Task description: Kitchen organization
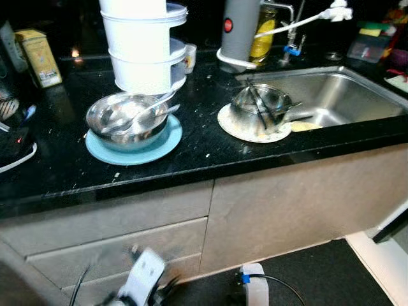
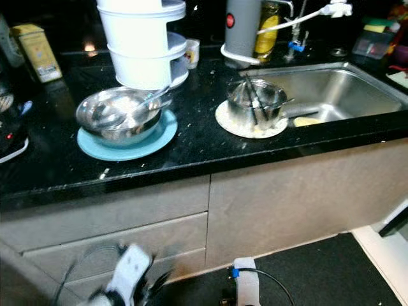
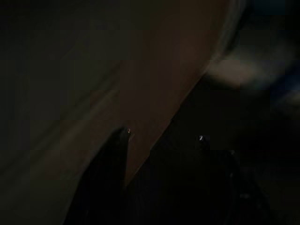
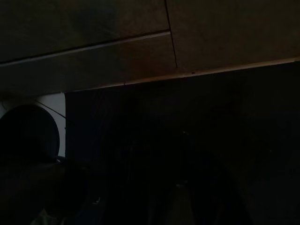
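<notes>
steel bowl (image 1: 127, 119) with a spoon (image 1: 145, 115) in it, resting on a light blue plate (image 1: 134, 144) on the black counter (image 1: 191, 159), just in front of a stack of white containers (image 1: 145, 44). nearer the sink (image 1: 338, 95), a second steel bowl (image 1: 258, 105) holding dark utensils sits on a soiled white plate (image 1: 252, 127) at the basin's edge. a grey cylindrical appliance (image 1: 239, 29), a yellow bottle (image 1: 262, 32) and a tap (image 1: 290, 29) stand behind; a yellow box (image 1: 39, 57) stands at far left.

both arms hang low before the cabinet fronts; left gripper (image 3: 161, 140) and right gripper (image 4: 183, 187) appear only as dark shapes, so whether the fingers are apart or together cannot be told.

judged step: approach and pick a first item. likely best to lift each bowl off its plate by the rim, keeping it level so the cutlery stays in.

the eye views show the counter layout; the right wrist view shows drawer seams and dark floor.
</notes>
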You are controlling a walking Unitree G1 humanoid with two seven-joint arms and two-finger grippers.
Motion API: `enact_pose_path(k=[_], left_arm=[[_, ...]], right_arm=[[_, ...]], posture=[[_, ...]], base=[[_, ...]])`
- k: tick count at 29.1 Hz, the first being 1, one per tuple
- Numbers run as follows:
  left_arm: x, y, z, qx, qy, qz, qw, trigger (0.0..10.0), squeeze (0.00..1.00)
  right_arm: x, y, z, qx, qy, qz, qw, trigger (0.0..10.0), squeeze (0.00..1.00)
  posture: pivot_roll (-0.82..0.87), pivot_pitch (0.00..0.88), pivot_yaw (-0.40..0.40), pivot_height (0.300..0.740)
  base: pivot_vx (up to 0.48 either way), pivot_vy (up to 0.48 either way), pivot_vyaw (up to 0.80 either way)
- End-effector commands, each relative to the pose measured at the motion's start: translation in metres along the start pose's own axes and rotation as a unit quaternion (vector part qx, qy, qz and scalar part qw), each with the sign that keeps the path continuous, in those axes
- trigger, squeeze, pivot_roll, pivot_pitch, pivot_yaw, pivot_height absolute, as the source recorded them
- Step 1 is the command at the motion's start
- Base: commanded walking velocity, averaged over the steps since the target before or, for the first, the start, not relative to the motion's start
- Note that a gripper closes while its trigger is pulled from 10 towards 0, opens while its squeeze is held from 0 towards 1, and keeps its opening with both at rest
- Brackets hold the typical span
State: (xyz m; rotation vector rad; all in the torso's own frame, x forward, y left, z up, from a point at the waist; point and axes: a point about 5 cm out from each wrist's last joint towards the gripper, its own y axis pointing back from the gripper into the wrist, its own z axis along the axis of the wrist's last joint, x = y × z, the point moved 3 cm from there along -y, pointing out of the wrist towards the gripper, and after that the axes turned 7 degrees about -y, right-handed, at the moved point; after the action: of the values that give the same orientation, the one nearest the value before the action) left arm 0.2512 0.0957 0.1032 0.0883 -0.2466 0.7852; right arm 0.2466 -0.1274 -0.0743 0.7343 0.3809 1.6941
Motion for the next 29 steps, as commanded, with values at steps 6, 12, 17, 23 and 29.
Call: enact_pose_path(k=[6, 12, 17, 23, 29], left_arm=[[0.032, -0.015, 0.139, -0.174, 0.058, -0.119, 0.976, 10.0, 0.00], [0.071, -0.019, 0.207, -0.261, 0.010, -0.090, 0.961, 10.0, 0.00], [0.127, -0.030, 0.233, -0.211, -0.121, 0.050, 0.969, 10.0, 0.00], [0.184, -0.028, 0.247, -0.121, -0.168, 0.141, 0.968, 10.0, 0.00], [0.217, -0.040, 0.236, -0.053, -0.226, 0.141, 0.962, 10.0, 0.00]], right_arm=[[0.006, 0.000, -0.006, 0.012, 0.006, 0.018, 1.000, 10.0, 0.00], [0.021, 0.000, 0.005, -0.014, 0.009, 0.093, 0.996, 10.0, 0.00], [0.057, 0.011, 0.042, -0.068, -0.012, 0.287, 0.955, 10.0, 0.00], [0.121, 0.097, 0.153, -0.170, 0.020, 0.549, 0.818, 10.0, 0.00], [0.150, 0.156, 0.244, -0.299, 0.060, 0.612, 0.730, 10.0, 0.00]], posture=[[-0.01, 0.131, -0.071, 0.740], [0.00, 0.121, -0.073, 0.740], [0.00, 0.116, -0.064, 0.740], [0.01, 0.114, -0.053, 0.740], [0.01, 0.127, -0.043, 0.740]], base=[[0.000, 0.000, 0.00], [0.000, 0.000, 0.00], [0.000, 0.000, 0.00], [0.000, 0.000, 0.00], [0.000, 0.000, 0.00]])
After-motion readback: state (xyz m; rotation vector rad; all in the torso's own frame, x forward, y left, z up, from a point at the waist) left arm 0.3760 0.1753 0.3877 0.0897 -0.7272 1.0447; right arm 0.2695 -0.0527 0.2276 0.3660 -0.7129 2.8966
